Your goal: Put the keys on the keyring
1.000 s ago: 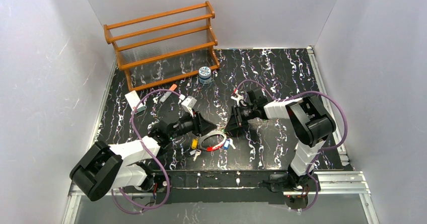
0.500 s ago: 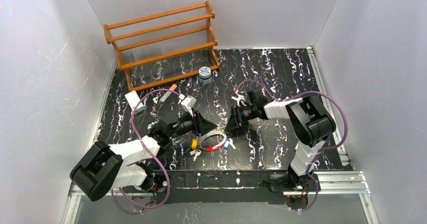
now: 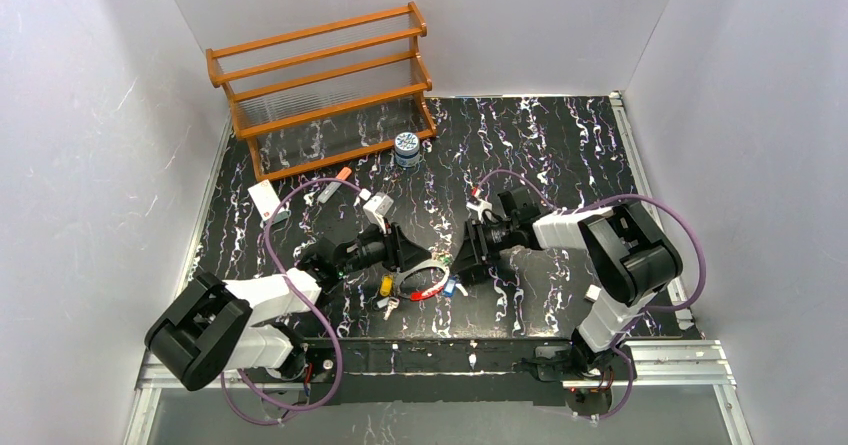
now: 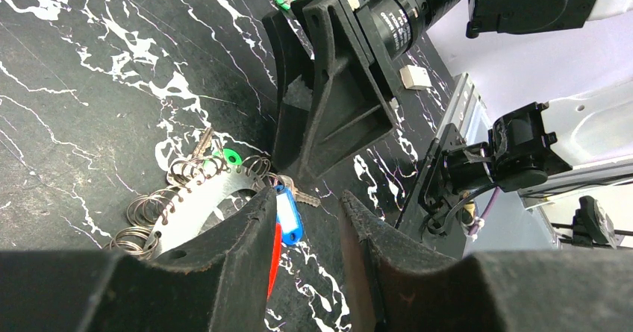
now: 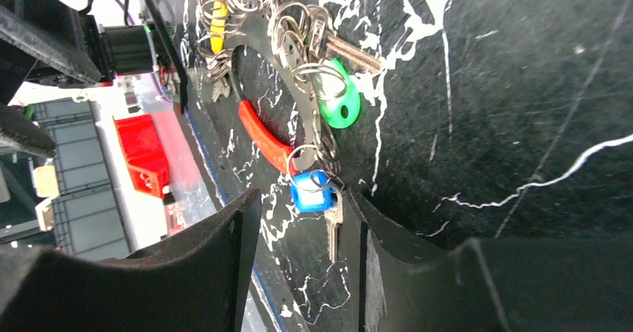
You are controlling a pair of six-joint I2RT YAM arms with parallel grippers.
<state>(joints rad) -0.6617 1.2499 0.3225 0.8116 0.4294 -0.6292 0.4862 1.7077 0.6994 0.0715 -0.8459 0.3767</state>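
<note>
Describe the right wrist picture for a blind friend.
A keyring, part silver and part red, lies on a black marbled table, strung with small rings, a green key, a blue key and a yellow key. The right hand shows dark fingers open at the bottom, the blue key beyond their gap.

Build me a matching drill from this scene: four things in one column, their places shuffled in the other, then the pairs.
Things:
1. blue-headed key
2. yellow-headed key
3. jar
4. wooden rack

Places:
A. far left of the scene, farthest from the arms
B. beside the rack's right foot
C. on the left side of the keyring
D. at the keyring's red end

Pairs: 1-D, 2-C, 3-B, 4-A
</note>
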